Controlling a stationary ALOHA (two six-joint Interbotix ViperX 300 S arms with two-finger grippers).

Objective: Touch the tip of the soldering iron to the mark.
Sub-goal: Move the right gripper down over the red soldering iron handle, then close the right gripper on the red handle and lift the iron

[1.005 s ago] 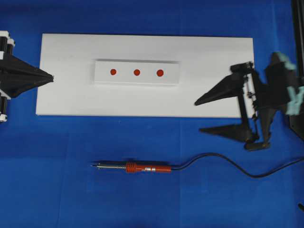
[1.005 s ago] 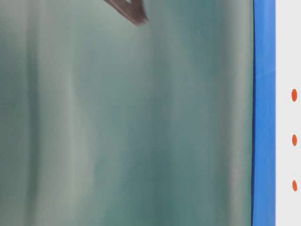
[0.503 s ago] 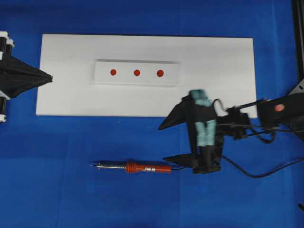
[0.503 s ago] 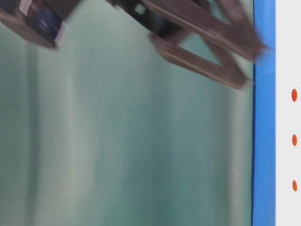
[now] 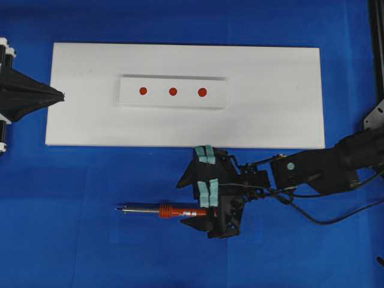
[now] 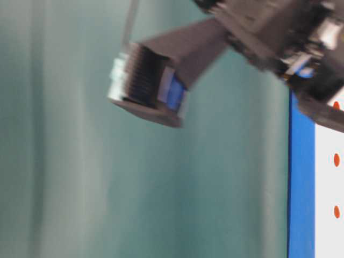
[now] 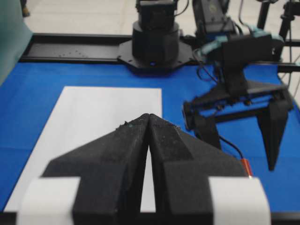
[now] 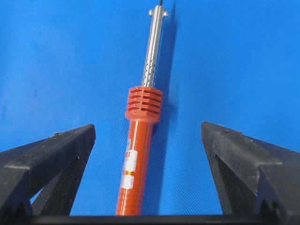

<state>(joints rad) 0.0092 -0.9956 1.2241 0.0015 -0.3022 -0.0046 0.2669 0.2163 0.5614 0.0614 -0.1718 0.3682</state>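
1. My right gripper (image 5: 200, 200) hung over the soldering iron (image 5: 180, 212), jaws spread wide astride its handle, nothing grasped.
2. The iron lay on the blue bench, tip (image 5: 118, 209) toward 9 o'clock.
3. My left gripper (image 5: 60, 95) stayed out, jaws clenched empty.
4. Grasping, lifting and touching the mark (image 5: 173, 92) at 12 o'clock remained.

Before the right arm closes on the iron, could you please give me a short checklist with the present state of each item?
1. Right tool open: ok, jaws stand wide.
2. Iron between the jaws: ok, the handle lies between them in the right wrist view, nearer the left finger.
3. Iron flat on the cloth, tip pointing left: ok.
4. Contact with the handle: none yet; the jaws stand clear of it.
5. Mark unobstructed: ok.
6. Left tool shut and away from the iron: ok.
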